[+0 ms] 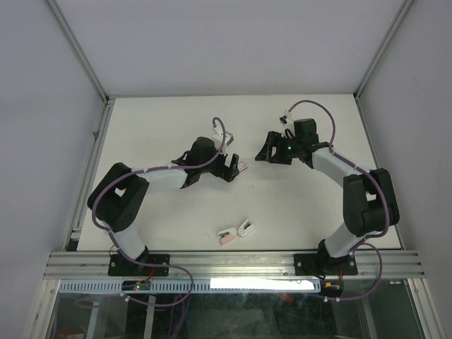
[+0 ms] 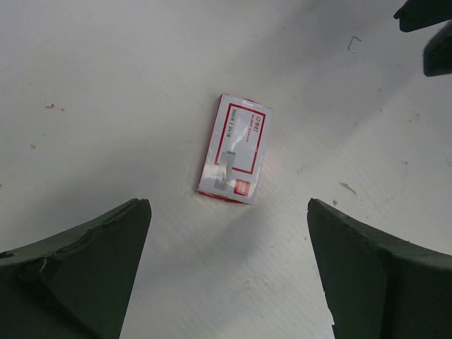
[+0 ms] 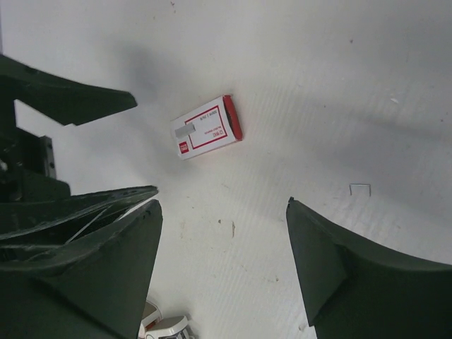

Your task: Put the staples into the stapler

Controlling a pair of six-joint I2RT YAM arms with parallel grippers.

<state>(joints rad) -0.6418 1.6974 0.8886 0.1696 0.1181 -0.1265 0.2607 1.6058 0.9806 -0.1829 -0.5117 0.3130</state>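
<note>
The staples are a small red-and-white box (image 1: pixel 241 168) lying flat and closed on the white table between my two grippers. In the left wrist view the box (image 2: pixel 233 148) lies just beyond my open, empty left gripper (image 2: pixel 229 205). In the right wrist view the box (image 3: pixel 207 128) lies ahead and left of my open, empty right gripper (image 3: pixel 222 205). From above, the left gripper (image 1: pixel 232 168) is right beside the box, and the right gripper (image 1: pixel 265 154) is a little to its right. The pink-and-white stapler (image 1: pixel 236 232) lies hinged open near the front edge.
A single loose staple (image 2: pixel 354 44) lies on the table near the right gripper's fingers (image 2: pixel 424 28); it also shows in the right wrist view (image 3: pixel 360 188). The left gripper's fingers (image 3: pixel 63 99) fill that view's left side. The table (image 1: pixel 176 120) has raised rails along its sides.
</note>
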